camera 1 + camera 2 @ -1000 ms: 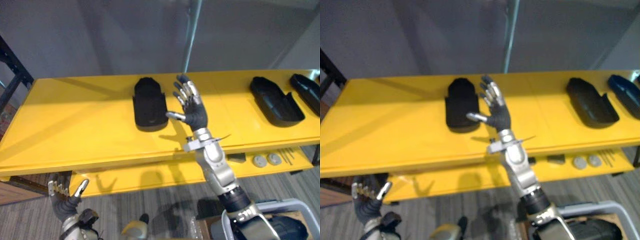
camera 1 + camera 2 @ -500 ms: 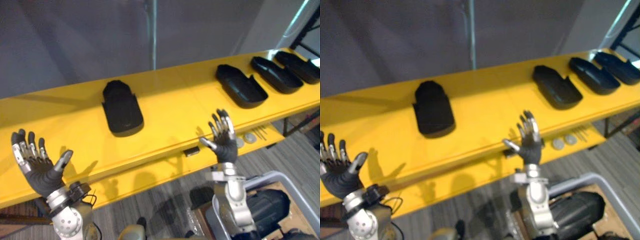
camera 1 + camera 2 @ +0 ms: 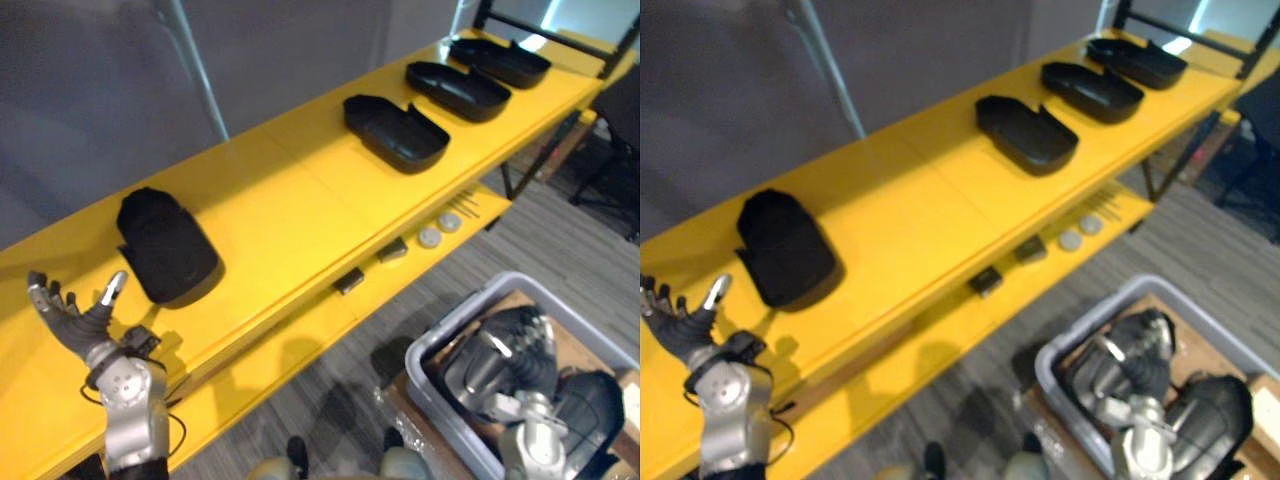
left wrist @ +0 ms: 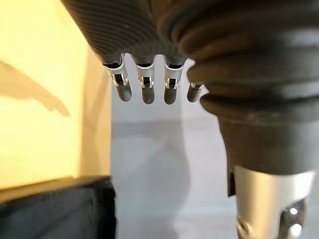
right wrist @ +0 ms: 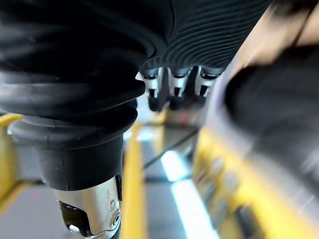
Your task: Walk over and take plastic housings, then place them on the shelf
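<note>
My right hand (image 3: 522, 365) (fingers loose, left hand (image 3: 76, 322) spread too) may snag the bin (image 3: 452, 314) rim reaching housings (image 3: 595, 405).

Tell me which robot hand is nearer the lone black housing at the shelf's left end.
Left. The left robot hand hovers just beside that housing, at the edge of the shelf; the right robot hand is far off, over the grey bin.

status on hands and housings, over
Left hand open, empty, by shelf edge. Right hand open above housings in grey bin, none gripped. Four placed housings on shelf. Nothing blocking.
</note>
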Robot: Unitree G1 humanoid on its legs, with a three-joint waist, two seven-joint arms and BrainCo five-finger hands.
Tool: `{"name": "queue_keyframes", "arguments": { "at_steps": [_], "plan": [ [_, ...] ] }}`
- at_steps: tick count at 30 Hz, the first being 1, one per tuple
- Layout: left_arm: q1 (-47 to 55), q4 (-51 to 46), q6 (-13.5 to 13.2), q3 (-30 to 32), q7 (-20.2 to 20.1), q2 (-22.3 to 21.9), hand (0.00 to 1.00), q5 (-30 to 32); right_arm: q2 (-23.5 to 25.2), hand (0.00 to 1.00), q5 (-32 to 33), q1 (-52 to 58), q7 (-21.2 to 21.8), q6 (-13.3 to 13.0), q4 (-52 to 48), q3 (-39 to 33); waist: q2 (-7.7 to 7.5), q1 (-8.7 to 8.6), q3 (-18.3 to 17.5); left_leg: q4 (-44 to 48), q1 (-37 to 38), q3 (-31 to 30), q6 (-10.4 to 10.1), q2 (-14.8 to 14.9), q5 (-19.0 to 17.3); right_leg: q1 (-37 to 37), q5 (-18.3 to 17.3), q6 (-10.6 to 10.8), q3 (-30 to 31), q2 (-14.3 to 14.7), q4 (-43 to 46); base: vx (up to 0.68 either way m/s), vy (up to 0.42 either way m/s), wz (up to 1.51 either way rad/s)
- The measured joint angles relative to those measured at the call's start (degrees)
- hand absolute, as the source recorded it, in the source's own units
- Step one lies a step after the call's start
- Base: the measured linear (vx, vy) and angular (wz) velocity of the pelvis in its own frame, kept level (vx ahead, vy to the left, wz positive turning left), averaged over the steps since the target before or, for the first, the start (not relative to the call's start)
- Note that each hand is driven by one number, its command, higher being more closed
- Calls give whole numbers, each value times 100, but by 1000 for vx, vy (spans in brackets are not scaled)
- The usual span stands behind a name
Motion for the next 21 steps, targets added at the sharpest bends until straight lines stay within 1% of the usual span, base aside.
{"name": "queue_keyframes", "arguments": {
  "at_steps": [1,4,5,8,10,13,14,15,16,17,18,19,21],
  "plan": [
    [-44,107,94,59,-5,115,0,-43,0,0,1,6,-3,1,40,-7,0,-21,29,61,-32,26,1,16,-32,-33,-4,-3,30,10,30,-35,5,-24],
    [-301,916,586,175,-102,731,0,-284,-2,0,23,92,32,76,170,-3,-3,-58,109,323,-125,204,-20,115,-185,-183,-37,-27,224,82,181,-32,-6,-30],
    [-356,1040,675,174,-148,804,0,-312,-1,0,30,106,37,77,171,-2,-1,-67,117,373,-144,208,-24,127,-212,-198,-47,-25,235,90,211,-15,-11,-18],
    [-503,1431,1156,177,-324,1137,0,-347,9,0,66,100,63,83,166,64,-34,-66,267,598,-154,326,-44,213,-351,-259,-118,-50,366,142,388,-39,-5,-20],
    [-612,1557,1503,179,-561,1220,0,-344,34,0,127,158,139,84,165,136,-36,-73,289,744,-291,329,-57,254,-414,-383,-171,-60,372,156,489,-57,-11,-4],
    [-724,1587,1775,196,-786,1313,0,-321,51,0,127,157,167,84,100,211,-2,-76,366,869,-363,355,-69,303,-455,-452,-170,-60,427,191,559,-18,-12,-4],
    [-756,1595,1807,205,-841,1317,0,-327,51,0,127,151,168,84,77,230,12,-64,387,891,-367,372,-71,317,-467,-461,-171,-61,458,208,567,-9,-6,-12],
    [-813,1618,1824,201,-939,1317,0,-334,52,0,123,138,169,86,40,264,48,-13,414,945,-402,414,-82,348,-496,-495,-170,-61,482,230,579,-27,-10,-12],
    [-861,1662,1762,202,-1093,1326,0,-382,55,0,114,126,166,108,-31,303,73,9,433,956,-457,453,-87,369,-503,-564,-170,-62,488,244,610,-24,-12,-10],
    [-867,1666,1738,202,-1121,1327,0,-433,55,0,113,123,166,109,-48,310,77,12,442,959,-460,454,-87,371,-503,-571,-171,-64,489,245,615,0,0,0],
    [-898,1677,1601,206,-1226,1329,0,-740,59,0,109,120,166,111,-127,318,86,13,486,1017,-479,450,-98,392,-514,-572,-176,-72,488,258,629,0,0,0],
    [-917,1682,1513,206,-1310,1331,0,-894,58,0,108,116,167,111,-138,317,89,13,487,1055,-504,445,-97,410,-531,-574,-176,-73,487,267,629,0,0,0],
    [-1030,1755,1169,195,-1562,1345,0,-1552,58,0,87,81,166,114,-144,316,67,43,500,1143,-538,437,-111,458,-571,-572,-180,-80,485,282,647,0,0,0]
  ]
}}
